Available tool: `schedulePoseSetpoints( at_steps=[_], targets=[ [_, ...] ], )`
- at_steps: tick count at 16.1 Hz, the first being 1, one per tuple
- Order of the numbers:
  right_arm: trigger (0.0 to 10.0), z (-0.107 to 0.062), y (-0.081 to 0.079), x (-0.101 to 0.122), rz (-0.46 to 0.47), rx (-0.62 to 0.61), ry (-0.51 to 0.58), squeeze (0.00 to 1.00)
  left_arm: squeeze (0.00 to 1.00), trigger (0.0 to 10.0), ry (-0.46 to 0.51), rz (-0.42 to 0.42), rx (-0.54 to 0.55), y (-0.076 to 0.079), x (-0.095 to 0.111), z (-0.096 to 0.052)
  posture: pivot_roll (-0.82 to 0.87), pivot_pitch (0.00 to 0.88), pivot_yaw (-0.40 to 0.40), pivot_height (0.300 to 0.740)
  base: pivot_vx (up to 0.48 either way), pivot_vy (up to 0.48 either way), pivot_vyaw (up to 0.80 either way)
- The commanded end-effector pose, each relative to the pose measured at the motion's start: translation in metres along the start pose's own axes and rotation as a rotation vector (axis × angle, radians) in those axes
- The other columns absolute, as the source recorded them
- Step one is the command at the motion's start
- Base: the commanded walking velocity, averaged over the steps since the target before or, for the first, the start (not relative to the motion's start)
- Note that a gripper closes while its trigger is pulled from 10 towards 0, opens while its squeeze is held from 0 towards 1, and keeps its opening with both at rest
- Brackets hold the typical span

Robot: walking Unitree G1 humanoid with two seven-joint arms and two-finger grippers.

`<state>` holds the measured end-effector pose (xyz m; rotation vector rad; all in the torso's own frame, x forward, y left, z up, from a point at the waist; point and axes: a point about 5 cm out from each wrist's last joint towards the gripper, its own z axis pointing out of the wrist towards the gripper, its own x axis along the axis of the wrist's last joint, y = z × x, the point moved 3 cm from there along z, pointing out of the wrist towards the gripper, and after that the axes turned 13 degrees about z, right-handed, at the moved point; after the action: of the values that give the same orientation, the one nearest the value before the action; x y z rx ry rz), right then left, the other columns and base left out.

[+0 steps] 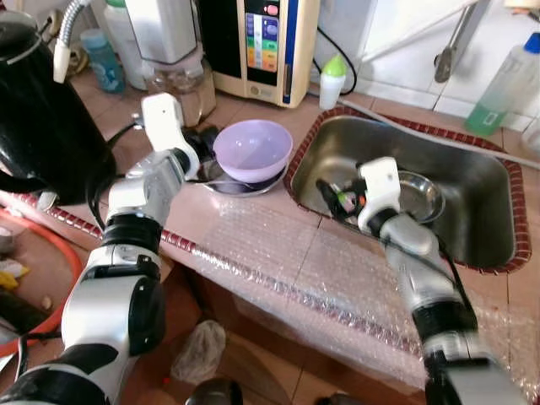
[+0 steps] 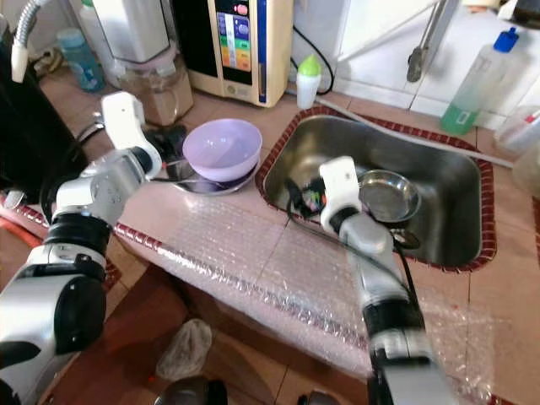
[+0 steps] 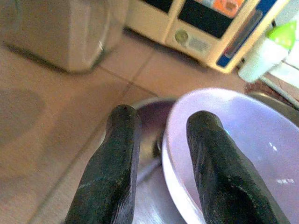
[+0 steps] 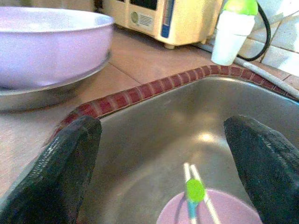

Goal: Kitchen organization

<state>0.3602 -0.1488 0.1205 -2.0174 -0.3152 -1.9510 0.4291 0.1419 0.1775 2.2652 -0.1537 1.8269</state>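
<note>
A lilac bowl (image 1: 253, 148) rests on a steel plate (image 1: 221, 181) on the counter, left of the sink (image 1: 477, 181). My left gripper (image 3: 163, 116) is at the bowl's left rim, open, one finger over the plate and the other over the bowl's inside. My right gripper (image 4: 163, 135) hangs open inside the sink's left end. Below it lie white chopsticks with a green clip (image 4: 194, 191) on a lilac disc (image 4: 224, 214). A steel bowl (image 1: 419, 196) sits in the sink just right of that gripper.
Bubble wrap (image 1: 278, 253) covers the counter's front edge. A black kettle (image 1: 42, 110) stands at the left. Along the back stand a blender (image 1: 173, 51), a water purifier (image 1: 261, 42) and a white bottle with a green cap (image 1: 333, 80). A green-liquid bottle (image 1: 506, 84) stands beyond the sink.
</note>
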Motion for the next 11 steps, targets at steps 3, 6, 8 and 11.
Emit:
schedulePoseSetpoints(
  at_steps=[3, 6, 8, 11],
  targets=[
    [10.0, -0.012, -0.013, -0.010, 0.014, 0.016, -0.022, 0.00, 1.00, 10.0, -0.036, 0.012, -0.046, 0.011, -0.001, 0.004, -0.05, 0.053, 0.076, 0.740, 0.000, 0.000, 0.00],
    [10.0, -0.023, -0.024, -0.013, 0.029, 0.019, -0.043, 0.00, 1.00, 10.0, -0.093, 0.006, -0.080, 0.019, -0.008, 0.007, -0.06, 0.053, 0.087, 0.740, 0.000, 0.000, 0.00],
    [10.0, -0.024, -0.029, -0.015, 0.031, 0.021, -0.053, 0.00, 1.00, 10.0, -0.119, 0.003, -0.098, 0.023, -0.012, 0.008, -0.06, 0.052, 0.093, 0.740, 0.000, 0.000, 0.00],
    [10.0, -0.026, -0.035, -0.017, 0.016, 0.036, -0.076, 0.00, 0.00, 0.0, -0.165, -0.015, -0.106, 0.022, -0.024, 0.008, -0.05, 0.049, 0.100, 0.740, 0.000, 0.000, 0.00]
  ],
)
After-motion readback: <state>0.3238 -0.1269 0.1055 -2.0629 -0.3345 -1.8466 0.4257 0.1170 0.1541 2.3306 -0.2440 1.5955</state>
